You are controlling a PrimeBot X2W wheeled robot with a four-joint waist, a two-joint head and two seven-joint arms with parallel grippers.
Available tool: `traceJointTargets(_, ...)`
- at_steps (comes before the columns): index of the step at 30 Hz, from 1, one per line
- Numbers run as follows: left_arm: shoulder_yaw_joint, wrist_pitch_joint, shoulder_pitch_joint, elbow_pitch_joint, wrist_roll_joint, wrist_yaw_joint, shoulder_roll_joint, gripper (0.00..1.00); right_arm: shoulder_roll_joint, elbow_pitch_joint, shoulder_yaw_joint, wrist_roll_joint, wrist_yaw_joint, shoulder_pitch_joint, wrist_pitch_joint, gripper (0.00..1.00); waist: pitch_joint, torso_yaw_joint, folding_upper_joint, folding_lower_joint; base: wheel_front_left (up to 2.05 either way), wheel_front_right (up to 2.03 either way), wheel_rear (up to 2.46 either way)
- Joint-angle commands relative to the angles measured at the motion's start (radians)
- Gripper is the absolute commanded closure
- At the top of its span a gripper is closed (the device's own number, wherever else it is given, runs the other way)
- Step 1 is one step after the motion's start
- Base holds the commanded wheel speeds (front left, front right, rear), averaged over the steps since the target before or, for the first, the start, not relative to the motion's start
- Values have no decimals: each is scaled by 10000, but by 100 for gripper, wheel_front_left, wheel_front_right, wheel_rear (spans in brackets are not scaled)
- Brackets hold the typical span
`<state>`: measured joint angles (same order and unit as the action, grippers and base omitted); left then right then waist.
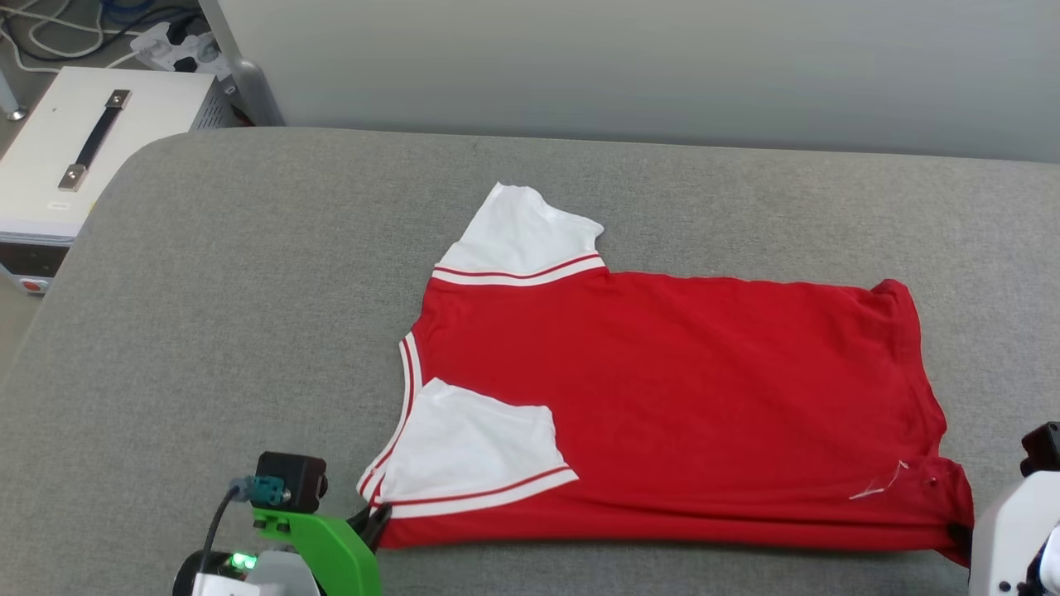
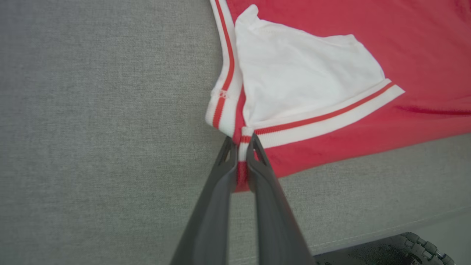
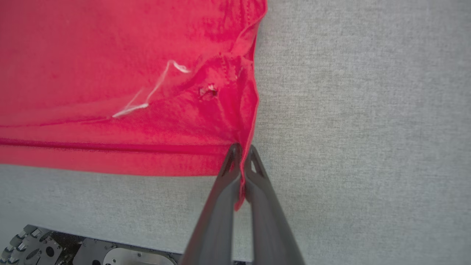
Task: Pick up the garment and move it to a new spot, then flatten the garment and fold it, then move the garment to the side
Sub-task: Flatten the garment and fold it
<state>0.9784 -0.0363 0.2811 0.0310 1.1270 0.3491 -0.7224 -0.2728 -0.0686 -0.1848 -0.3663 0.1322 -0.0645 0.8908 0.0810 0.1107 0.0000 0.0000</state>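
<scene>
The garment [image 1: 679,397], a red T-shirt with white striped sleeves, lies sideways on the grey table, collar to the left and hem to the right, lettering hidden. Its near edge is folded over, so one white sleeve [image 1: 472,451] lies on top of the red body. My left gripper [image 2: 241,145] is shut on the garment's near left corner, at the sleeve trim [image 2: 323,117]. My right gripper [image 3: 243,149] is shut on the near right hem corner [image 3: 241,176]. In the head view the left gripper [image 1: 377,521] touches the shirt's lower left and the right gripper [image 1: 961,534] sits at its lower right.
The grey padded table [image 1: 248,314] has free room to the left and behind the shirt. A white box with a black handle [image 1: 91,141] stands off the table at the far left. A pale wall [image 1: 662,66] runs behind. The table's near edge [image 2: 368,239] is close below my grippers.
</scene>
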Motion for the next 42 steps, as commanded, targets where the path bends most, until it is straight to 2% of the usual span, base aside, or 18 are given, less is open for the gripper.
traceJointTargets(1, 37, -37, -234, -5, 144, 120, -109, 100, -20, -199, -158, -60, -15, -256, 86, 100, -4, 1, 0, 0, 0, 0, 0)
traceJointTargets(10, 310, -149, -330, 366, 133, 8, 203, 100, 453, -328, -287, 25, -15, -655, -21, 100, 350, -39, 0, 0, 0, 0, 0)
traceJointTargets(22, 493, -210, 6, 1453, 63, -457, 693, 100, 432, 641, 37, 162, -15, -244, -650, 100, 675, -81, 0, 0, 0, 0, 0)
traceJointTargets(23, 499, -215, 10, 1524, 73, -476, 719, 86, 424, 709, 52, 158, -15, -227, -678, 100, 653, -82, 0, 0, 0, 0, 0)
traceJointTargets(24, 506, -222, 8, 1577, 80, -486, 735, 29, 420, 756, 60, 154, -15, -214, -712, 100, 622, -82, 0, 0, 0, 0, 0)
traceJointTargets(25, 514, -218, 7, 1640, 73, -477, 745, 0, 419, 799, 65, 148, -15, -201, -783, 100, 575, -84, 0, 0, 0, 0, 0)
traceJointTargets(26, 510, -191, 3, 1680, 60, -460, 748, 0, 412, 819, 75, 143, -15, -195, -858, 62, 532, -87, 0, 0, 0, 0, 0)
traceJointTargets(27, 499, -148, -1, 1715, 45, -443, 749, 0, 396, 833, 94, 134, -15, -189, -952, 0, 476, -91, 0, 0, 0, 0, 0)
traceJointTargets(32, 401, 159, -11, 1655, -59, -383, 695, 0, 344, 756, 191, 2, -15, -198, -1198, 0, 161, -120, 0, 0, 0, 0, 0)
traceJointTargets(36, 151, 788, -7, 1360, -255, -259, 574, 0, 298, 299, 192, -182, -15, -217, -1779, 0, -61, -171, 0, 0, 0, 0, 0)
traceJointTargets(42, -299, 2351, 53, 651, -930, -270, 361, 0, 140, -531, 365, -479, -15, -213, -3835, 0, -207, -298, 0, 0, 0, 0, 0)
